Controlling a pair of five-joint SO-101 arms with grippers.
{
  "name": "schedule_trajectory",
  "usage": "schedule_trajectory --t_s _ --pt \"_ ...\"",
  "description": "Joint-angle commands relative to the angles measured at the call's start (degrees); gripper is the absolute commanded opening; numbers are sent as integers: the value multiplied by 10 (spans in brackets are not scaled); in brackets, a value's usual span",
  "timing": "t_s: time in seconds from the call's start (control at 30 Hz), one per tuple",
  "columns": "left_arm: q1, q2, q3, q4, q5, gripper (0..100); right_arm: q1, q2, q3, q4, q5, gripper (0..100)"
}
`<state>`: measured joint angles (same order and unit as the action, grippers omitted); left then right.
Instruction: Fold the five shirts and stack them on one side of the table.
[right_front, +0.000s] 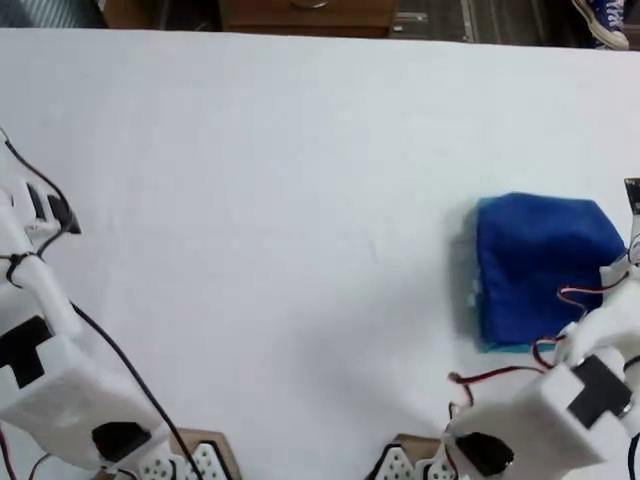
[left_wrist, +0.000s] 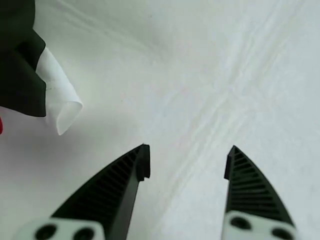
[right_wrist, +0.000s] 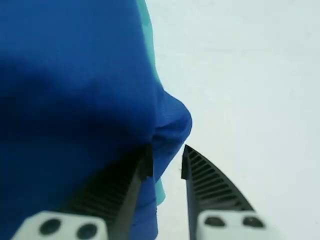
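High view shows us one folded blue shirt (right_front: 540, 265) lying near the right edge of the table (right_front: 250, 200), with a thin teal edge (right_front: 505, 346) coming out under it. We judge this is a second shirt, so the stack has perhaps two pieces, but we cannot count the layers for sure. The right gripper (right_wrist: 165, 155) is at a corner of the blue shirt: its jaws stand close together with a fold of blue cloth between them, and they seem to pinch it. The left gripper (left_wrist: 187, 160) hangs over bare table on the other side, jaws wide apart and holding nothing. Near it, in the left wrist view, lies black and white cloth (left_wrist: 30, 75), which may be a shirt not yet folded; we cannot tell more. By our judgement the task is in its first half: the stack is begun, and about three shirts are left to fold and put on it. We find no brand, label or writing that can be read
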<state>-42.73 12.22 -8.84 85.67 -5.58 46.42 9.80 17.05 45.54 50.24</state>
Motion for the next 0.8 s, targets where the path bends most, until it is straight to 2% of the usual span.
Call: schedule_trajectory --t_s 0.0,0.23,0.4,0.53,0.67,0.77 --pt "-1 -10 -1 0 4 264 6 14 -31 -8 4 101" --pt "1 -7 -2 -4 4 264 19 0 -53 44 3 25" --pt "1 -8 -4 -20 5 264 1 -57 -67 74 -1 99" --pt "7 -10 -13 -35 5 264 -45 -124 -66 96 -4 190" --pt "2 -11 -65 -32 5 264 -110 -217 -66 124 -76 252" --pt "-21 -11 -125 -31 5 264 -189 -288 -62 178 -173 250"
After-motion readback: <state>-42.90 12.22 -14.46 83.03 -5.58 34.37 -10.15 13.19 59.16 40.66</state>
